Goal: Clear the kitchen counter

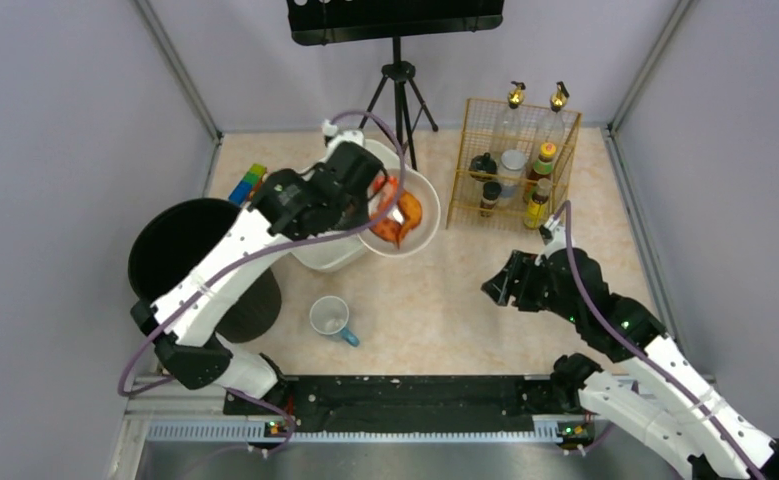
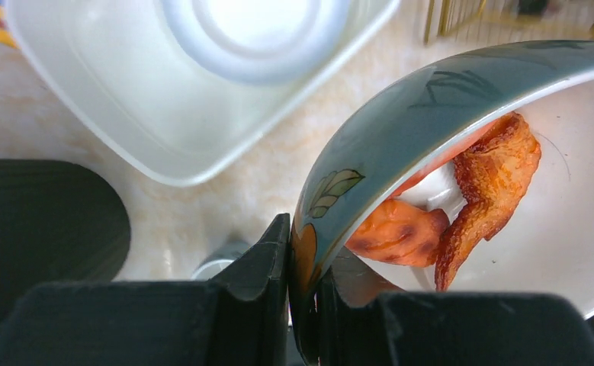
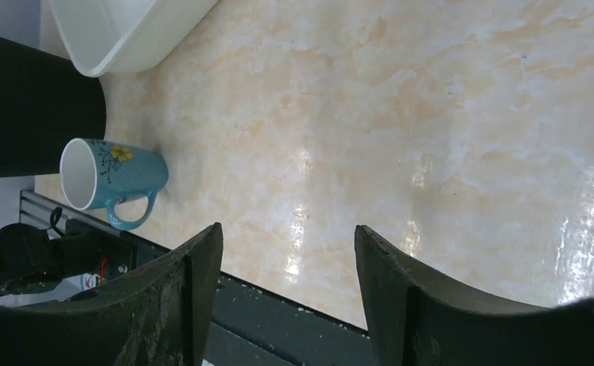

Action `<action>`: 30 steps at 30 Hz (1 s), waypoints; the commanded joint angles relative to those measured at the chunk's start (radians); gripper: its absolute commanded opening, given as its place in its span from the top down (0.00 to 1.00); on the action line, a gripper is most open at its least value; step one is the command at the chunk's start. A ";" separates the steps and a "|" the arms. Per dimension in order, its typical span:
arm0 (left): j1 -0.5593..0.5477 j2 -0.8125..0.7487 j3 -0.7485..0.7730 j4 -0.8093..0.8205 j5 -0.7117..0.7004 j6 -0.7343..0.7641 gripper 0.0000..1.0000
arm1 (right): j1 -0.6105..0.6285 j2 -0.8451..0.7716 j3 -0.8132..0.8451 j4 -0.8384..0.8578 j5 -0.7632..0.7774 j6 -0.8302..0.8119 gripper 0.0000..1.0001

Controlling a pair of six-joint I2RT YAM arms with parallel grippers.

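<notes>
The kitchen counter (image 1: 445, 300) is a pale marbled top. My left gripper (image 1: 370, 205) is shut on the rim of a white bowl (image 1: 415, 235) with a blue-grey leaf-patterned outside and holds it tilted above the counter, partly over a white tub (image 1: 320, 255). In the left wrist view the fingers (image 2: 274, 252) pinch the bowl rim (image 2: 431, 99), and browned chicken wings (image 2: 492, 183) lie inside. A blue mug (image 1: 332, 320) stands upright at the front; it also shows in the right wrist view (image 3: 110, 179). My right gripper (image 1: 500, 285) is open and empty above the bare counter (image 3: 431, 114).
A black bin (image 1: 190, 265) stands at the left. A wire rack (image 1: 510, 165) with bottles stands at the back right. A tripod (image 1: 400, 90) stands at the back. A small colourful block (image 1: 248, 183) lies at the back left. A round white dish (image 2: 255, 30) sits in the tub (image 2: 164, 114).
</notes>
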 commanded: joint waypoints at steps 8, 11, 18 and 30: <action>0.301 -0.109 0.372 -0.045 -0.100 0.136 1.00 | -0.006 0.059 -0.010 0.136 -0.123 -0.034 0.37; 0.422 -0.125 0.387 -0.044 -0.050 0.159 1.00 | -0.006 0.078 -0.004 0.142 -0.139 -0.047 0.37; 0.715 -0.196 0.323 -0.028 0.106 0.163 1.00 | -0.006 0.123 -0.007 0.180 -0.194 -0.074 0.37; 1.150 -0.330 0.169 -0.005 0.197 0.201 1.00 | -0.006 0.219 -0.010 0.237 -0.323 -0.116 0.37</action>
